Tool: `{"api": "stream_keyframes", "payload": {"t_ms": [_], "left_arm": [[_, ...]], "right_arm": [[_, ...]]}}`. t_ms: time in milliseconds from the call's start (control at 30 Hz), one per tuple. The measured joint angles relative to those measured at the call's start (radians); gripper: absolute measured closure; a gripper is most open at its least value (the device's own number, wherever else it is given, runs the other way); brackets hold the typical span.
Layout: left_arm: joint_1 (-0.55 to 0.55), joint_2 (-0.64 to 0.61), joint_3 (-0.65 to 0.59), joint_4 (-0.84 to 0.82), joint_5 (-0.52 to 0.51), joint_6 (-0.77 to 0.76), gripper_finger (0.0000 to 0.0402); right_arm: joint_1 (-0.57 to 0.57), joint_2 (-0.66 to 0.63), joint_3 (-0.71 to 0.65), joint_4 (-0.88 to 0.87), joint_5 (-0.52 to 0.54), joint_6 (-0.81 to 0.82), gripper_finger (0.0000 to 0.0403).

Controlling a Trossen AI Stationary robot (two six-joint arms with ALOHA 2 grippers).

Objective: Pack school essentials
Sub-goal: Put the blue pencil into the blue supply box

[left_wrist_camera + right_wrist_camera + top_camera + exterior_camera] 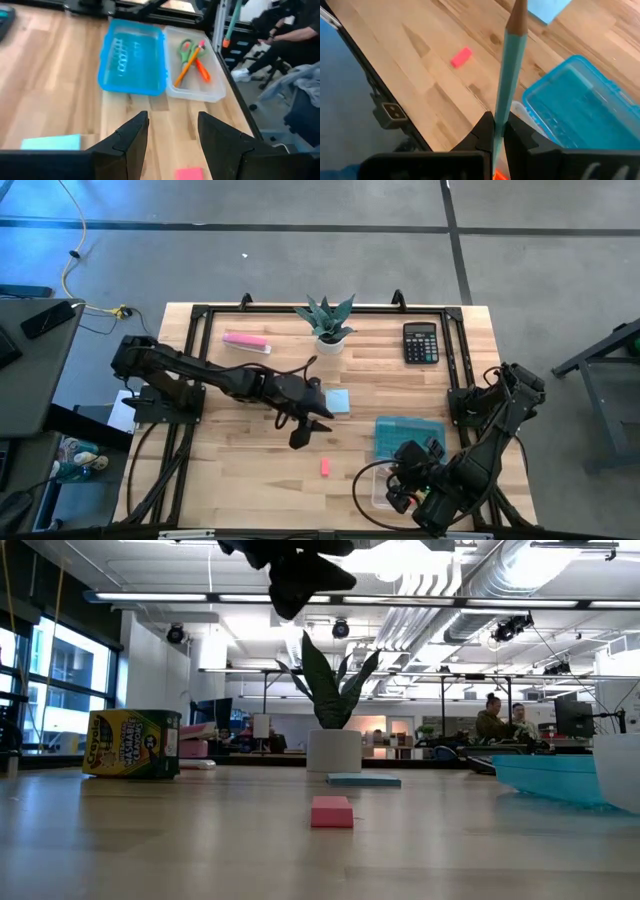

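Two hands were at work. From above, your right hand (405, 480) hung over the clear case (380, 485). Its wrist view showed it clenched on the pencil (509, 75); next, lower it in. The left wrist view showed your left hand (172, 132) released above the eraser (189, 174), with scissors (186, 47) and pens (197, 62) already in the case.

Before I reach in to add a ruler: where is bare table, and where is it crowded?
Free: the wood between the pink bar and the left pincer, and the near middle beside the red eraser. Crowded: near right, where the right pincer holds a pencil over the pencil box.
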Motion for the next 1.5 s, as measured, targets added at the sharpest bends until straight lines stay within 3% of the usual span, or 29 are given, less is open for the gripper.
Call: {"api": "stream_keyframes", "payload": {"t_ms": [333, 933, 1500], "left_arm": [[0.013, -0.072, -0.001, -0.138, -0.083, -0.003, 0.0242], [0.027, -0.075, 0.0, -0.13, -0.096, 0.036, 0.0242], [0.027, -0.075, 0.0, -0.13, -0.105, 0.058, 0.0242]], "right_arm": [[0.0, 0.0, 0.0, -0.015, -0.14, 0.0, 0.0393], [-0.01, 0.153, 0.0, -0.092, -0.408, 0.07, 0.0393], [-0.026, 0.203, 0.0, -0.186, -0.381, -0.048, 0.0393]]}}
